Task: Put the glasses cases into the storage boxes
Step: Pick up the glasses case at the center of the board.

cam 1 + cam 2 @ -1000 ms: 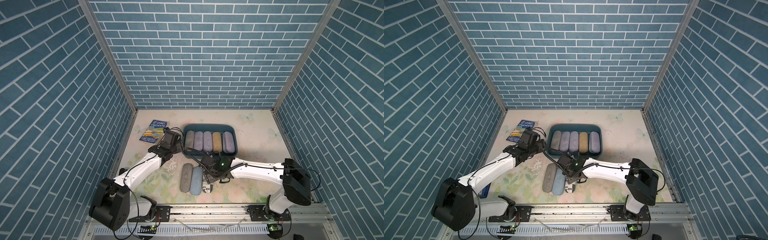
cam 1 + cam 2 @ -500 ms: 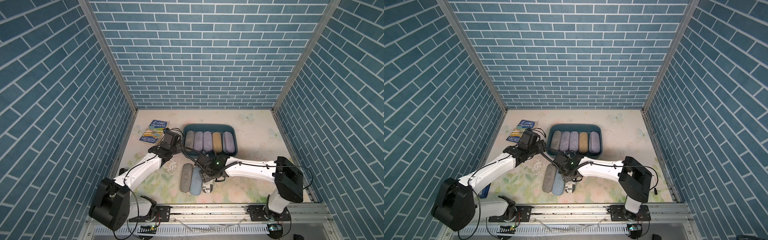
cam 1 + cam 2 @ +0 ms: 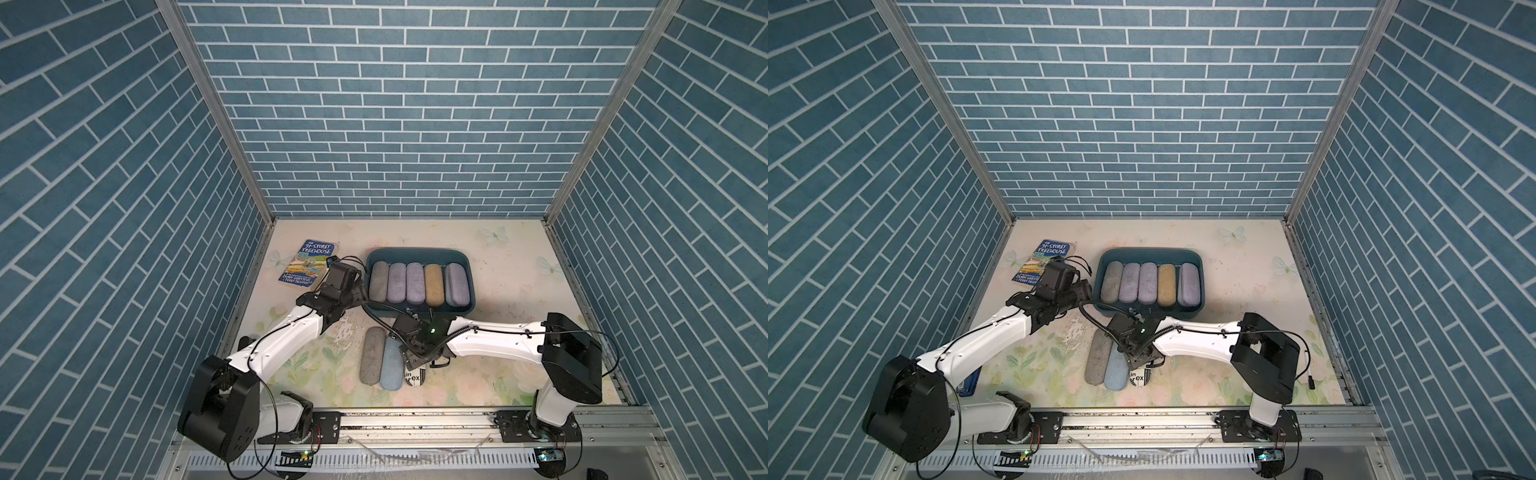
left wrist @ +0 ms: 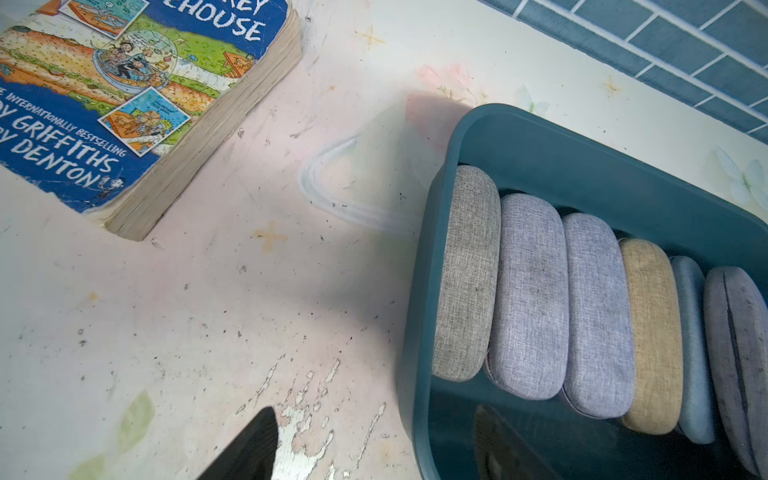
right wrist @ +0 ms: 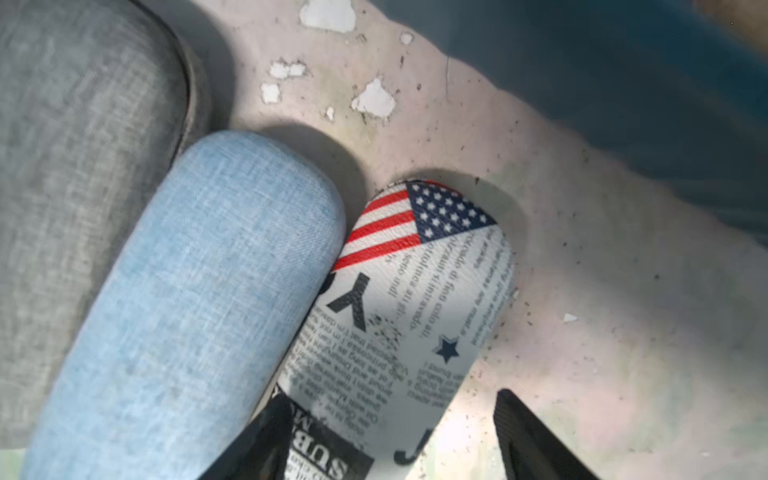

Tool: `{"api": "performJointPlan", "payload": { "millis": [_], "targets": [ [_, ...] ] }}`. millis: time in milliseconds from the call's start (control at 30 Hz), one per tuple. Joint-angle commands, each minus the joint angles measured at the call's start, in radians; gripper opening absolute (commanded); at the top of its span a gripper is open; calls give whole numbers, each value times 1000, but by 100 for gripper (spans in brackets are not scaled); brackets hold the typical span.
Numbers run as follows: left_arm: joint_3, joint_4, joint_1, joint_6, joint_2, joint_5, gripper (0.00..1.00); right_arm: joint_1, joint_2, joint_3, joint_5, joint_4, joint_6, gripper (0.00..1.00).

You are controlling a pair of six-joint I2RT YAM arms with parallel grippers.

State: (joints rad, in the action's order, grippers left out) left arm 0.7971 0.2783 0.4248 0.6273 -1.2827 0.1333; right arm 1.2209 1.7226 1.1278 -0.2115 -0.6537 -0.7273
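Observation:
The storage box is a dark teal tub (image 3: 417, 251) (image 3: 1150, 251) that holds a row of glasses cases: grey (image 4: 465, 270), two lavender, tan (image 4: 652, 332), and a lavender one lying on a light blue one. In front of it on the table lie a grey case (image 3: 372, 355), a light blue case (image 3: 392, 365) and a newspaper-print case (image 3: 415, 379) (image 5: 415, 299). My right gripper (image 5: 392, 397) (image 3: 415, 363) is open and low over the print case, one finger on each side. My left gripper (image 4: 374, 409) (image 3: 357, 297) is open astride the tub's front-left wall (image 4: 419, 291).
A blue paperback book (image 3: 309, 264) (image 4: 124, 83) lies to the left of the tub. A small blue object (image 3: 969, 380) shows under my left arm near the front left. Blue brick walls close in three sides. The table covering is peeled (image 3: 345, 332) between the arms.
My right arm's elbow has swung a little to the left and its wrist has shifted slightly over the print case. The left arm and all the cases stay put.

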Motion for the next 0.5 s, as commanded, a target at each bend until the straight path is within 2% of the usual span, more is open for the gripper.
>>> {"api": "performJointPlan", "payload": {
  "millis": [0,267,467],
  "targets": [
    [-18,7,-8,-14,17,3,76,5,-25,-44,-17,-58,-37,77],
    [-21,-1,-8,-11,15,0,76,4,-78,-62,-40,-88,-50,77],
    [-21,0,-8,-12,11,-3,76,5,-90,-44,-10,-36,-38,77]
  ]
}}
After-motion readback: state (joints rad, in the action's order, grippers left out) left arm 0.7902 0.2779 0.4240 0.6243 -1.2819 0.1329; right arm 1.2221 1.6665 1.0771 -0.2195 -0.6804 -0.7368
